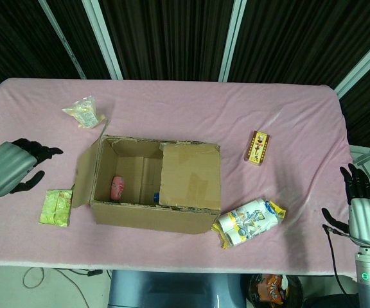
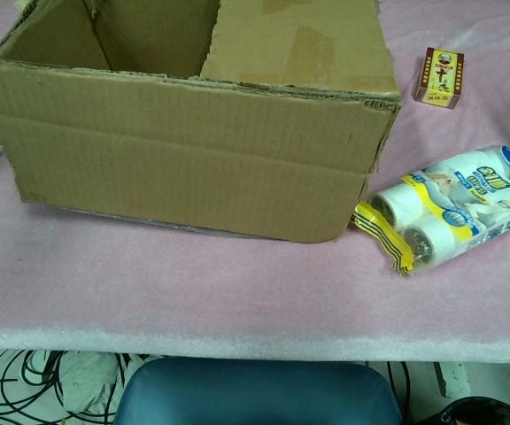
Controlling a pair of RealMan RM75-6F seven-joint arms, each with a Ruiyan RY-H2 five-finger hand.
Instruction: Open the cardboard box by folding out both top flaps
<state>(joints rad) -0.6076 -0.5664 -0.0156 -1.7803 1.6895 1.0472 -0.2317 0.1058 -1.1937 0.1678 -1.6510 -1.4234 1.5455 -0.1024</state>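
Left flap (image 1: 85, 170) out but springy, right flap (image 1: 189, 174) flat over box (image 1: 153, 215). Left hand (image 1: 8, 168) loose, empty; right hand (image 1: 367, 215) spread, empty, prob lifts flap edge next.

One cardboard box (image 1: 156, 186) with two top flaps, two hands, one pack of paper rolls (image 1: 249, 221), one small red-and-yellow carton (image 1: 257, 148), one clear snack bag (image 1: 82, 111), one green packet (image 1: 56, 206), and inside the box one pink item (image 1: 116, 187), possibly a second, blue one.
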